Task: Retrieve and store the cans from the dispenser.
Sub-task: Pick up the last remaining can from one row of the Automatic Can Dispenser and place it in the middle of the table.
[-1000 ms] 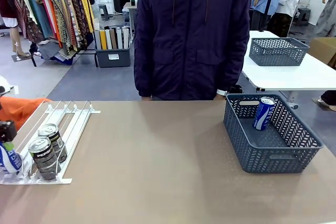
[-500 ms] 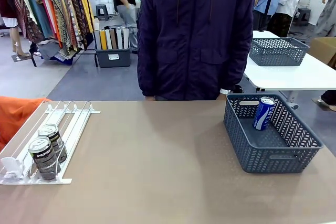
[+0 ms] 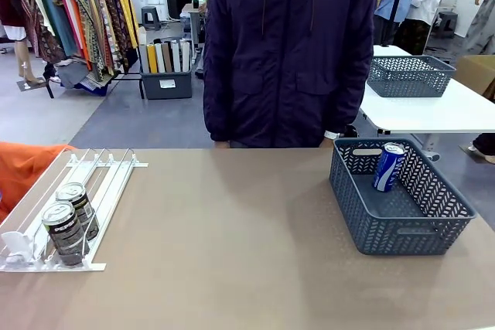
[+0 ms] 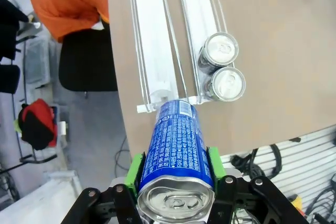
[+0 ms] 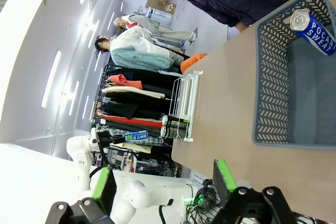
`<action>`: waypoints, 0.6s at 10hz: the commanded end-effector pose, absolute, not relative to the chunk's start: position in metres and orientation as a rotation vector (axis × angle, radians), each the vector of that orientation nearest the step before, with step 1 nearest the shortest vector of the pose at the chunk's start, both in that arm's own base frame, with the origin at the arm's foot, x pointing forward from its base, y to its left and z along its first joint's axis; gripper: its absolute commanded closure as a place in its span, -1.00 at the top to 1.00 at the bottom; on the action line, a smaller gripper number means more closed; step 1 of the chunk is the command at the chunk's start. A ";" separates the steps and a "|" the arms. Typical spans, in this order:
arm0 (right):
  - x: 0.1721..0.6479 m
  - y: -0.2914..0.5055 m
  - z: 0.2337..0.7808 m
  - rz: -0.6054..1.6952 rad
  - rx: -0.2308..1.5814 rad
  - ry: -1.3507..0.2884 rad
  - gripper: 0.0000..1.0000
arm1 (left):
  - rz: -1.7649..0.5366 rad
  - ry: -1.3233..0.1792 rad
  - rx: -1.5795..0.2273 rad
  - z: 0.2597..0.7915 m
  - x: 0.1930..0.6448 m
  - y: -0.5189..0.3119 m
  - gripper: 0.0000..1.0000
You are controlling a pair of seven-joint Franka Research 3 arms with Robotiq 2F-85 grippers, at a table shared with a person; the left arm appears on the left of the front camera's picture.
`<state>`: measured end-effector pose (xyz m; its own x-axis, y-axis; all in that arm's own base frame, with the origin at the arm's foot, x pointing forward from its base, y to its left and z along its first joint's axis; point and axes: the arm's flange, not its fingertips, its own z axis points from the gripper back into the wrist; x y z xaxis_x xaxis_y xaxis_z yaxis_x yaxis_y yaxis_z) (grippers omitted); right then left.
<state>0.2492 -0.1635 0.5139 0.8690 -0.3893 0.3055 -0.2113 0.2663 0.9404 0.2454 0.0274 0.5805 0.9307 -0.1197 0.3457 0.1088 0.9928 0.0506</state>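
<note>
**Left gripper clamped on a blue can near the dispenser's low end**

In the left wrist view, we see the left gripper point(image 4: 175, 170) clenched on a slim blue drink can with white print and a silver top point(image 4: 176, 145). The can lies lengthwise between the green pads point(image 4: 134, 174), its top facing the camera at the bottom centre of the frame. Its far end overlaps the lower end of the white wire-rail dispenser point(image 4: 152, 40), which runs up the middle of that frame (we cannot tell whether the can touches the rack).

Two dark brown-black cans with silver tops stand upright, touching each other, in one lane of the dispenser. In the front view they sit at the lower left, one point(image 3: 63, 231) in front of the other point(image 3: 78, 205). From the wrist they show as two silver tops right of centre point(image 4: 220, 51) point(image 4: 227, 83).

The right gripper point(image 5: 163, 182) stands released at the bottom of its own view, pads wide apart with nothing between them.

A dark grey perforated plastic basket point(image 3: 402, 226) rests on the brown table point(image 3: 232, 253) at the right of the front view. A second blue can point(image 3: 389, 166) leans inside it against the far wall. A person in a dark navy jacket point(image 3: 290, 52) stands at the table's far edge, top centre. An orange cloth point(image 3: 23, 168) lies beside the dispenser at the left edge.
</note>
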 end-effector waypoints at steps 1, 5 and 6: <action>0.251 -0.163 0.518 -0.120 1.338 -0.571 1.00 | -0.117 -0.358 0.031 0.582 0.245 0.027 -1.00; 0.251 -0.163 0.518 -0.120 1.338 -0.571 1.00 | -0.091 -0.426 -0.165 0.596 0.332 -0.052 -1.00; 0.251 -0.163 0.518 -0.120 1.338 -0.571 1.00 | -0.190 -0.388 -0.205 0.596 0.356 -0.095 -1.00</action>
<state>0.2491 -0.1635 0.5141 0.8688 -0.3893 0.3060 -0.2118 0.2664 0.9403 0.3219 -0.0641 0.5826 0.9071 -0.0912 0.4110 0.1621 0.9767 -0.1409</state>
